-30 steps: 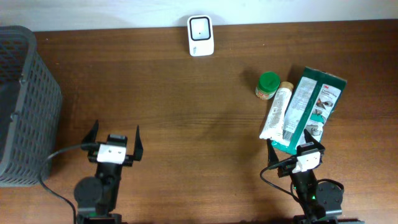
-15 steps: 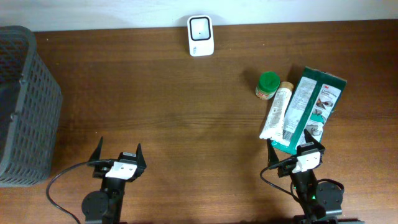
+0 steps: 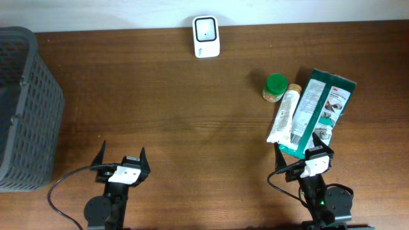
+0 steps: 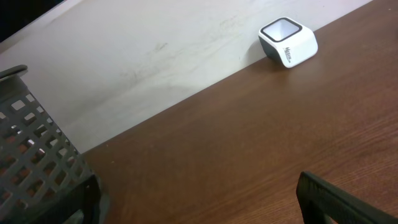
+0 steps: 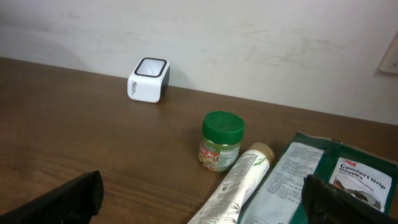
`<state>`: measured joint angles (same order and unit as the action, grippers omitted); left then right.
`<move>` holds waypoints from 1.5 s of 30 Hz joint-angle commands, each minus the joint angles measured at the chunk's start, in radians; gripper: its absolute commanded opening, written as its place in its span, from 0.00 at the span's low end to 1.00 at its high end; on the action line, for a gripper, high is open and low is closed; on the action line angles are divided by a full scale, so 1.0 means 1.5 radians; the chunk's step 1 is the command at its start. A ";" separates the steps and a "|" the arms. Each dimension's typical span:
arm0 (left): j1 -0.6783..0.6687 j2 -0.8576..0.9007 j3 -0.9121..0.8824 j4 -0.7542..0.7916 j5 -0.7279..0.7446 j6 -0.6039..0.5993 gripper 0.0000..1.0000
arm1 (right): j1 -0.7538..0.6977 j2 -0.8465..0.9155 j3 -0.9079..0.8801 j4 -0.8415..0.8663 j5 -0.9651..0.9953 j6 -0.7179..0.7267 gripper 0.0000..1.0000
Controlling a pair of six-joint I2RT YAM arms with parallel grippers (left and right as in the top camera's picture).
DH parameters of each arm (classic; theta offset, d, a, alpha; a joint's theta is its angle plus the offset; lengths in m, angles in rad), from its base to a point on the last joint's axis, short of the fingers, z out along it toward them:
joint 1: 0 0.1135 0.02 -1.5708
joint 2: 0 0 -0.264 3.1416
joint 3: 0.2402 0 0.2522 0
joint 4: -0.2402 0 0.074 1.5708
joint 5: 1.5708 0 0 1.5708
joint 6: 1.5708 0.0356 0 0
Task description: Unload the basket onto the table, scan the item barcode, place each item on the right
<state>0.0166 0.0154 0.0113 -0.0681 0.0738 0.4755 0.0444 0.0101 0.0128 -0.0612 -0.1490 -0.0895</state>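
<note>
A white barcode scanner [image 3: 206, 36] stands at the table's far edge by the wall; it also shows in the left wrist view [image 4: 288, 41] and the right wrist view [image 5: 148, 79]. The items lie at the right: a green-lidded jar [image 3: 275, 88] [image 5: 222, 142], a white tube [image 3: 283, 116] [image 5: 233, 186] and a green packet [image 3: 319, 112] [image 5: 292, 177]. My right gripper [image 3: 299, 152] [image 5: 202, 202] hangs open just in front of the tube and packet, holding nothing. Near the front left my left gripper [image 3: 121, 153] [image 4: 199, 205] is open over bare wood.
A dark grey mesh basket [image 3: 22, 108] [image 4: 31, 155] stands at the left edge of the wooden table [image 3: 179, 115]. A white wall runs behind the scanner.
The left arm has drawn back toward the table's near edge, gripper still open. The right arm and the items have not moved.
</note>
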 commanded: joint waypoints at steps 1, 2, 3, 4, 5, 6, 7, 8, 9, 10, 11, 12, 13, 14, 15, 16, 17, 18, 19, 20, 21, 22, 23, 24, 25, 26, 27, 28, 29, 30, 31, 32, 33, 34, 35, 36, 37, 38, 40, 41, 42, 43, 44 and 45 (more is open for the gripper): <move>0.004 0.002 -0.002 -0.006 0.000 0.008 0.98 | 0.001 -0.004 -0.005 -0.002 -0.006 -0.003 0.98; 0.004 0.009 -0.002 -0.005 0.000 0.008 0.98 | 0.001 -0.005 -0.005 -0.002 -0.006 -0.003 0.98; 0.004 0.010 -0.002 -0.005 0.000 0.008 0.98 | 0.001 -0.004 -0.005 -0.002 -0.006 -0.003 0.98; 0.004 0.010 -0.002 -0.005 0.000 0.008 0.99 | 0.001 -0.004 -0.005 -0.002 -0.006 -0.002 0.98; 0.004 0.010 -0.002 -0.005 0.000 0.008 0.98 | 0.001 -0.004 -0.005 -0.002 -0.006 -0.003 0.98; 0.004 0.010 -0.002 -0.005 0.000 0.008 0.98 | 0.001 -0.005 -0.005 -0.002 -0.006 -0.002 0.98; 0.004 0.010 -0.002 -0.005 0.000 0.008 0.99 | 0.001 -0.005 -0.005 -0.002 -0.006 -0.002 0.98; 0.004 0.010 -0.002 -0.005 0.000 0.008 0.99 | 0.001 -0.005 -0.005 -0.002 -0.006 -0.002 0.99; 0.004 0.010 -0.002 -0.004 0.000 0.008 0.98 | 0.001 -0.004 -0.005 -0.002 -0.006 -0.002 0.98; 0.004 0.010 -0.002 -0.005 0.000 0.008 0.98 | 0.001 -0.005 -0.005 -0.002 -0.006 -0.003 0.98; 0.004 0.010 -0.002 -0.005 0.000 0.008 0.99 | 0.001 -0.004 -0.005 -0.002 -0.006 -0.003 0.98; 0.004 0.010 -0.002 -0.005 0.000 0.008 0.98 | 0.001 -0.004 -0.005 -0.002 -0.006 -0.002 0.98; 0.004 0.010 -0.002 -0.005 0.000 0.008 0.98 | 0.001 -0.005 -0.005 -0.002 -0.006 -0.003 0.98; 0.004 0.010 -0.002 -0.003 0.000 0.008 0.98 | 0.001 -0.005 -0.005 -0.002 -0.006 -0.002 0.98; 0.004 0.010 -0.002 -0.004 -0.001 0.008 0.98 | 0.001 -0.005 -0.005 -0.002 -0.006 -0.003 0.98; 0.004 0.010 -0.002 -0.004 -0.003 0.008 0.98 | 0.001 -0.005 -0.005 -0.002 -0.006 -0.002 0.98; 0.004 0.010 -0.002 -0.004 -0.003 0.008 0.99 | 0.001 -0.004 -0.005 -0.002 -0.006 -0.003 0.98; 0.004 0.010 -0.002 -0.005 -0.002 0.008 0.98 | 0.001 -0.004 -0.005 -0.002 -0.006 -0.002 0.98; 0.004 0.010 -0.002 -0.004 -0.002 0.008 0.98 | 0.001 -0.005 -0.005 -0.002 -0.006 -0.003 0.98; 0.004 0.010 -0.002 -0.003 -0.003 0.008 0.99 | 0.001 -0.004 -0.005 -0.002 -0.006 -0.002 0.98; 0.004 0.010 -0.002 0.000 0.002 0.008 0.98 | 0.001 -0.005 -0.005 -0.002 -0.006 -0.003 0.98; 0.004 0.010 -0.002 0.000 0.043 0.008 0.98 | 0.001 -0.004 -0.005 -0.002 -0.006 -0.003 0.98; 0.004 0.010 -0.002 0.005 0.078 0.008 0.98 | 0.001 -0.005 -0.005 -0.002 -0.006 -0.002 0.98; 0.004 0.010 -0.002 0.008 0.133 0.008 0.98 | 0.001 -0.005 -0.005 -0.002 -0.006 -0.003 0.98; 0.004 0.010 -0.002 0.009 0.154 0.005 0.98 | 0.001 -0.004 -0.005 -0.002 -0.006 -0.003 0.98; 0.004 0.010 -0.002 0.010 0.164 -0.005 0.98 | 0.001 -0.005 -0.005 -0.002 -0.006 -0.003 0.98; 0.004 0.010 -0.002 0.012 0.157 -0.027 0.98 | 0.001 -0.005 -0.005 -0.002 -0.006 -0.003 0.98; 0.004 0.010 -0.002 0.018 0.122 -0.070 0.99 | 0.001 -0.005 -0.005 -0.002 -0.006 -0.003 0.98; 0.004 0.010 -0.002 0.032 0.061 -0.141 0.98 | 0.001 -0.004 -0.005 -0.002 -0.006 -0.003 0.98; 0.004 0.010 -0.002 0.038 0.010 -0.195 0.98 | 0.001 -0.005 -0.005 -0.002 -0.006 -0.003 0.98; 0.004 0.010 -0.002 0.039 -0.114 -0.333 0.98 | 0.001 -0.005 -0.005 -0.002 -0.006 -0.003 0.98; 0.004 0.010 -0.002 0.028 -0.213 -0.452 0.98 | 0.001 -0.005 -0.005 -0.002 -0.006 -0.002 0.98; 0.004 0.010 -0.002 0.013 -0.251 -0.501 0.98 | 0.001 -0.004 -0.005 -0.002 -0.006 -0.003 0.98; 0.004 0.010 -0.002 0.007 -0.251 -0.500 0.98 | 0.001 -0.005 -0.005 -0.002 -0.006 -0.003 0.98; 0.004 0.010 -0.002 0.007 -0.252 -0.500 0.99 | 0.001 -0.004 -0.005 -0.002 -0.006 -0.002 0.98; 0.004 0.010 -0.002 0.007 -0.252 -0.491 0.98 | 0.001 -0.005 -0.005 -0.002 -0.006 -0.003 0.98; 0.004 0.010 -0.002 0.007 -0.252 -0.476 0.98 | 0.001 -0.005 -0.005 -0.002 -0.006 -0.003 0.98; 0.004 0.010 -0.002 0.007 -0.252 -0.455 0.98 | 0.001 -0.005 -0.005 -0.002 -0.006 -0.003 0.99; 0.004 0.010 -0.002 0.007 -0.251 -0.445 0.98 | 0.001 -0.005 -0.005 -0.002 -0.006 -0.003 0.98; 0.004 0.010 -0.002 0.007 -0.251 -0.445 0.98 | 0.001 -0.005 -0.005 -0.002 -0.006 -0.003 0.98; 0.004 0.010 -0.002 0.007 -0.251 -0.445 0.98 | 0.001 -0.004 -0.005 -0.002 -0.006 -0.003 0.98; 0.004 0.010 -0.002 0.007 -0.251 -0.445 0.98 | 0.001 -0.005 -0.005 -0.002 -0.006 -0.003 0.98; 0.004 0.010 -0.002 0.007 -0.251 -0.445 0.99 | 0.001 -0.005 -0.005 -0.002 -0.006 -0.003 0.98; 0.004 0.010 -0.002 0.007 -0.251 -0.445 0.98 | 0.001 -0.005 -0.005 -0.002 -0.006 -0.002 0.98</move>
<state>0.0212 0.0292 0.0109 -0.0555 -0.2741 -0.1879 0.0444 0.0101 0.0128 -0.0612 -0.1490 -0.0898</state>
